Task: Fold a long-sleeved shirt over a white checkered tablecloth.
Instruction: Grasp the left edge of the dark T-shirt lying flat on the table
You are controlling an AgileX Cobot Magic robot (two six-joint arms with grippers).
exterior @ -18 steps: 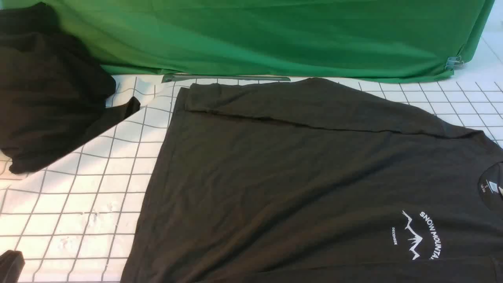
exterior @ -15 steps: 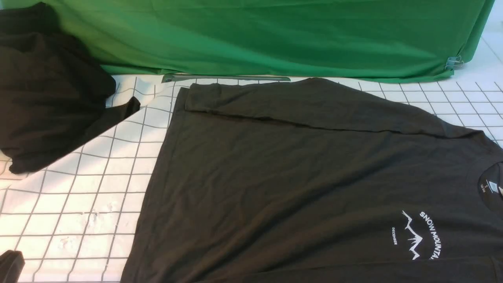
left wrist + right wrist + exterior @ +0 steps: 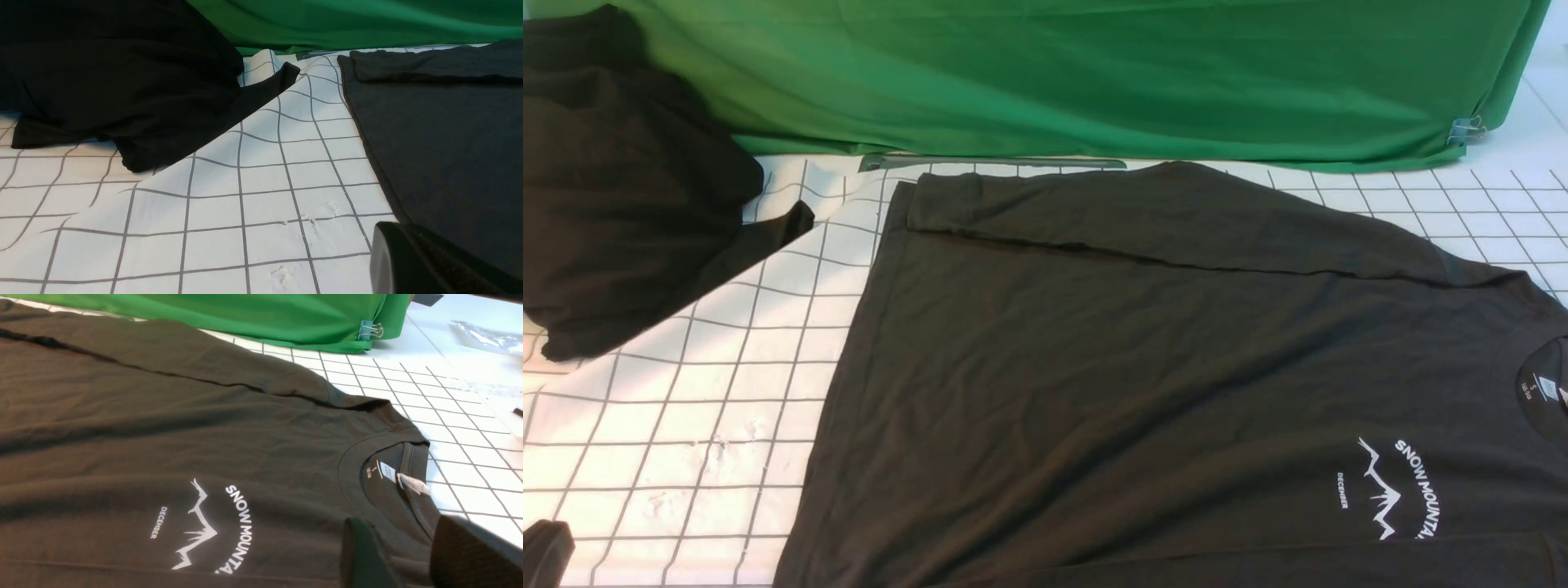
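— Shirt whereabouts?

— The dark charcoal soft-knit long-sleeved shirt (image 3: 1135, 367) lies spread flat on the white tablecloth with a thin grey grid of squares (image 3: 711, 408) that covers the desk. It fills the middle and right of the front view. A long band of the same knit (image 3: 1160, 212) is folded over along its far edge, leaving a raised seam-like ridge. The white mountain-outline print (image 3: 1396, 490) sits near the round ribbed neckline on the right.

— Texture of the tablecloth?

— Smooth, with gentle waves near the blacker, printless heap of cloth (image 3: 621, 188) at far left and a few small puckers (image 3: 719, 449).

— Behind?

— A plain green cloth (image 3: 1054, 73) hangs in soft folds, pinned at its right corner by a small metal clip (image 3: 1466, 129).

— Fingers?

— The right fingers (image 3: 367, 559) stand apart, nothing between them, just beside the neckline and its white label (image 3: 388, 471). A matte black left finger (image 3: 429, 261) shows near the shirt's hem edge, and that pair is closed on nothing.
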